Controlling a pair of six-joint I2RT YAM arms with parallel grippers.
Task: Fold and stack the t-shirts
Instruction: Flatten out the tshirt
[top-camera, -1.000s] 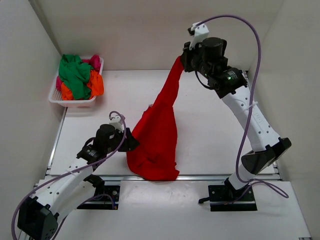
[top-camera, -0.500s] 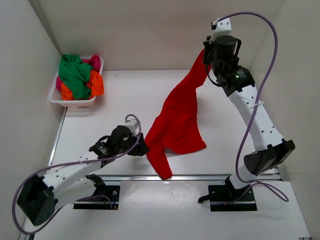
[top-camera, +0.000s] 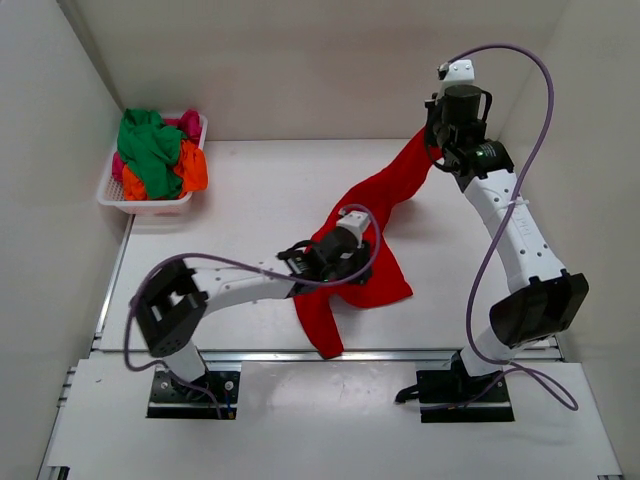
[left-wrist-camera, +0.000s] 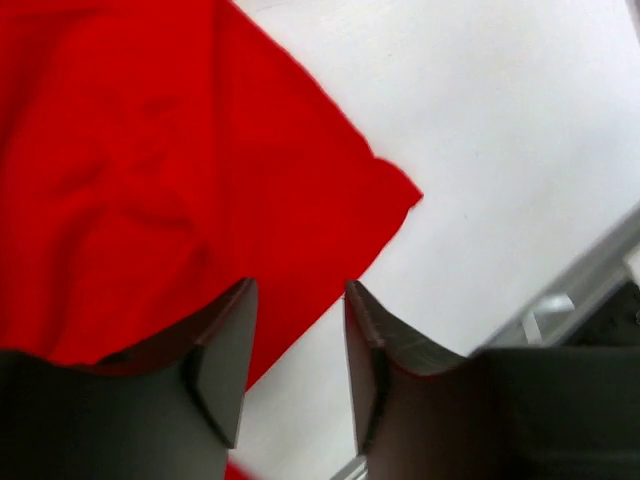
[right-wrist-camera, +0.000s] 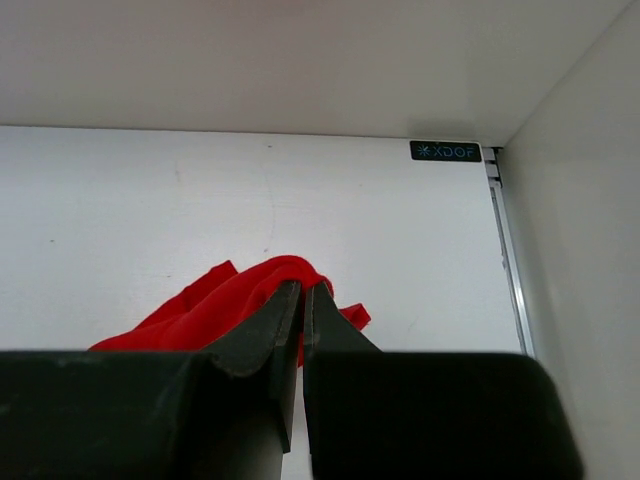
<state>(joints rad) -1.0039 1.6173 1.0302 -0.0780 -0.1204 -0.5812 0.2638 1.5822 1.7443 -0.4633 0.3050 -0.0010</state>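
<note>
Red t-shirt (top-camera: 375, 282) sprawls on table (top-camera: 240, 190), one corner pinched in right gripper (right-wrist-camera: 302, 298), lifted twd far right. Left gripper (left-wrist-camera: 298, 305) hovers over its edge, jaws narrowly apart, nothing gripped. Risk: w/ one hold only, cloth bunches; left may grab two layers, botching the fold.

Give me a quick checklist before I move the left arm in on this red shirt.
1. Right claw shut on the red shirt: ok.
2. Left claw open: ok.
3. Left claw over cloth: ok; the shirt's edge lies below it, not gripped.
4. Shirt spread flat on the table: not ok; it is bunched and its far end is lifted.
5. Other shirts out of the way in the basket: ok.
6. Which part of the shirt is under the left claw: cannot tell.
</note>
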